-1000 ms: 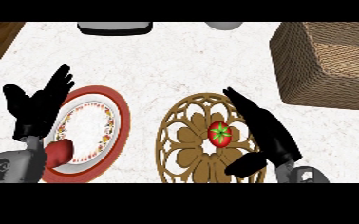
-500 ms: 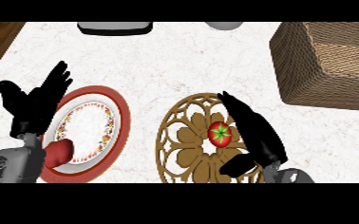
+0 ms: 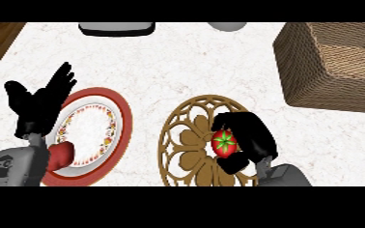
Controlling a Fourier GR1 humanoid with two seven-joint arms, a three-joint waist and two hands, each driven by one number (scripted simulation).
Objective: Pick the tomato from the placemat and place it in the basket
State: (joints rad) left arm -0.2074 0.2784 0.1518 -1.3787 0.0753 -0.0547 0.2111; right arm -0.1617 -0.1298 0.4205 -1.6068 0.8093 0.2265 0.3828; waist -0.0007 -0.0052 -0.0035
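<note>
My right hand is curled round the tomato, fingers arched over its top and far side, thumb hooked beneath it. The tomato is smooth, glossy red, with a green star-shaped calyx facing up, and it sits on the placemat, a round, tan mat cut through in a lacy rosette of petals and arches. Half a second ago my fingers lay straight along the tomato's right side; now they have closed over it, and the tomato sits in about the same place on the mat as before.

Up and to the right of that hand, well apart, stands the basket, a square-cornered thing of coarse brown weave; only its woven walls and floor show inside.

My left hand rests open, fingers up, at the left edge, much as it was. Just to its right lies a round white plate with a broad red rim and a flowered band. A dull red lump lies on the plate's near edge, below that hand. The counter is pale veined marble.
</note>
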